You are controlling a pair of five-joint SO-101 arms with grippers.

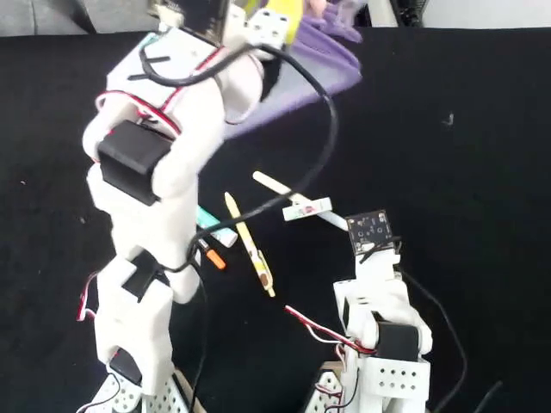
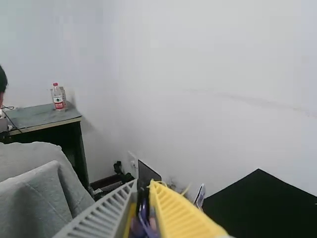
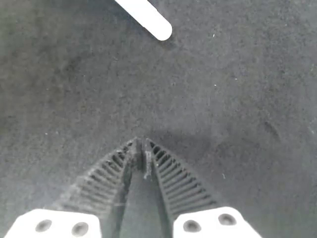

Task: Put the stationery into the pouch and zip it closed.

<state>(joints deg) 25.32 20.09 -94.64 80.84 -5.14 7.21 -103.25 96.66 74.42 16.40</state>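
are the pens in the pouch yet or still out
Out: the yellow pen, white pen and orange marker lie on the black table, apart from the purple pouch in the left pincer.

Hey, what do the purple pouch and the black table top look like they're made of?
The pouch looks like soft, matte fabric: it droops and folds where the left gripper holds it up. The table top looks like black cloth or felt, matte with pale lint specks; which of the two is hard to tell.
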